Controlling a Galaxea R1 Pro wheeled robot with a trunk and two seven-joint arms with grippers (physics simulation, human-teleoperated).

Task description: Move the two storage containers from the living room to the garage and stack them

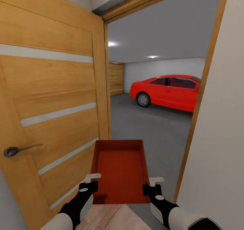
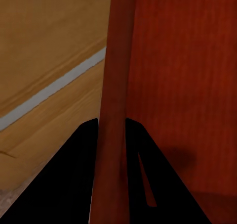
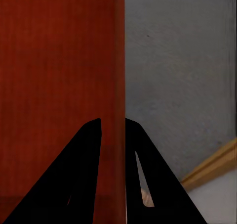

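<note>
Two black robot hands carry an open orange-red rectangular container point(image 1: 121, 170) at a doorway, the left hand point(image 1: 88, 186) clamped over its left wall near the near corner and the right hand point(image 1: 151, 188) clamped over its right wall near the opposite near corner. In the left wrist view the left hand point(image 2: 112, 135) has a dark finger on each side of the thin red wall; the right wrist view shows the right hand point(image 3: 113, 130) gripping the other wall the same way. The container is held level above the threshold, its ribbed bottom facing up, its long axis running straight ahead from the robot through the opening. A strip of light wood plank floor point(image 1: 112, 218) lies below its near edge. Just beside the container's left wall stands the open light wooden door point(image 1: 51, 98) with pale stripes and a grey lever handle point(image 1: 20, 149). A wooden door frame point(image 1: 200, 94) and pale wall point(image 1: 220, 138) close in on the right. Beyond spreads the dark grey concrete floor point(image 1: 152, 128), with a glossy red car point(image 1: 167, 91) parked well ahead against the pale grey back wall point(image 1: 162, 69).
</note>
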